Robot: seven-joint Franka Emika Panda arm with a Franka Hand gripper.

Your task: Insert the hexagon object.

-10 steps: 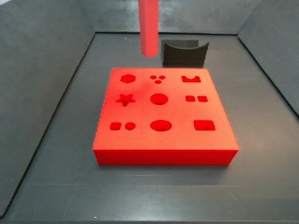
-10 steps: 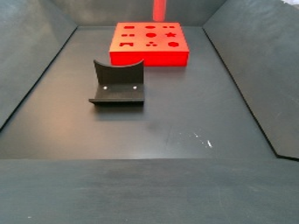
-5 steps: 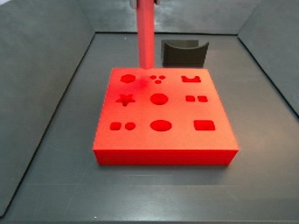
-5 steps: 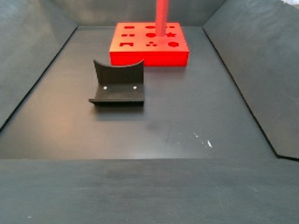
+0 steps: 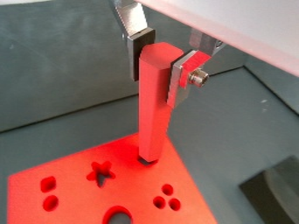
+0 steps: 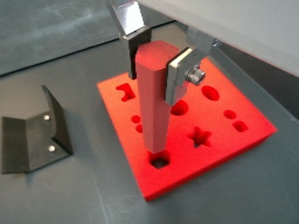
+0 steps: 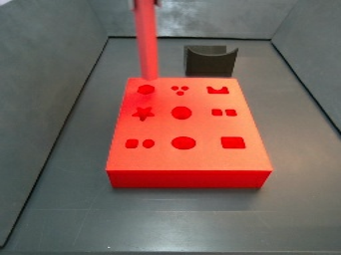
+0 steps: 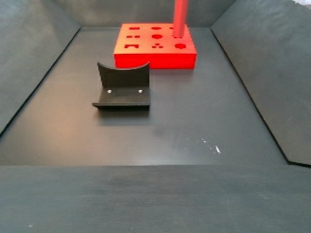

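The two-finger gripper [image 5: 160,63] [image 6: 160,61] hung above the flat red block with shaped holes [image 6: 193,131] [image 7: 186,131] [image 8: 155,44], its silver plates clamped on the upper end of the long, thin, light-red hexagon rod [image 5: 153,105] [image 6: 155,101] [image 7: 146,40] [image 8: 180,20]. The rod stood upright, and in both wrist views its lower tip sat at a small hole near one corner of the block. The dark L-shaped fixture [image 6: 28,142] [image 7: 210,59] [image 8: 123,86] stood on the floor, apart from the block.
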